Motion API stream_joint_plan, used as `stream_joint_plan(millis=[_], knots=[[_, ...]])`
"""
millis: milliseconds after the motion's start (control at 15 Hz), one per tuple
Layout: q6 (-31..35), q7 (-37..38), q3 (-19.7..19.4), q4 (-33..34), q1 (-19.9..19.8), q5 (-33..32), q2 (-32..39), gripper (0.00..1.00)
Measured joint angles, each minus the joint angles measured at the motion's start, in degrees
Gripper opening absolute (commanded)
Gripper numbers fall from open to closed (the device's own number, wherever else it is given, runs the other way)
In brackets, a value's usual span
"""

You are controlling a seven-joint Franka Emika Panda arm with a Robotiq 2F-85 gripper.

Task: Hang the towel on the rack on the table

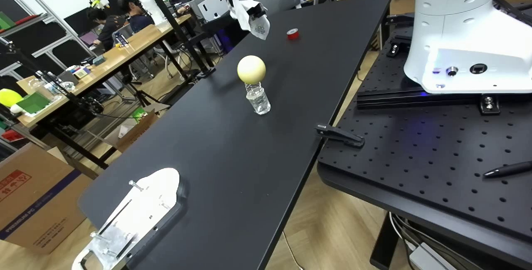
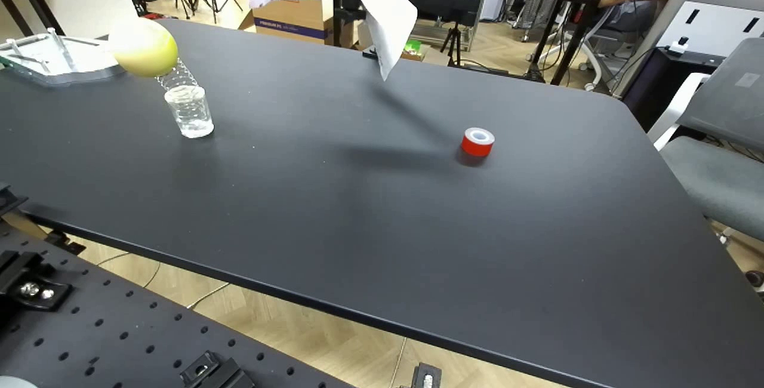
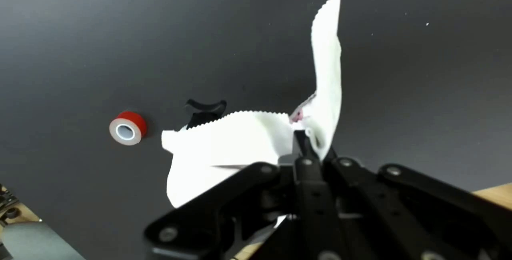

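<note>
Soft shadows (image 2: pixel 391 158) on the table (image 2: pixel 555 245)

The towel (image 3: pixel 232 144) is matt cloth, the table (image 2: pixel 477 245) smooth, matt; the clear cup (image 2: pixel 192 112) is glossy (plastic or glass, unclear).

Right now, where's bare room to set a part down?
Bare: the black table between the white pegged board and clear cup; also from the red tape roll toward the grey chair. Crowded: around the yellow ball above the cup, and midair where the gripper holds the white towel.
</note>
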Motion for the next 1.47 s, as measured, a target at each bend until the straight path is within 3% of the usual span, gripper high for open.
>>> stream_joint_plan(millis=[133,200,333,933,1000,1067,1200,1467], knots=[[0.0,0.0,0.2,-1.2,0.7,1.0,0.0,0.06],[0.0,0.0,0.2,-1.8,0.9,1.6,0.0,0.31],[0.0,0.0,0.2,-2.6,1.0,2.3,0.0,0.33],[0.1,-0.1,0.2,-3.4,1.0,2.9,-0.6,0.95],[0.1,-0.1,0.3,-3.4,1.0,2.9,-0.8,0.99],[0.1,-0.2,0.3,-3.4,1.1,3.0,-0.9,0.82],[0.0,-0.5,0.4,-3.4,1.2,3.4,-1.1,0.96],[0.0,-0.7,0.6,-3.4,1.2,3.8,-1.1,0.99]])
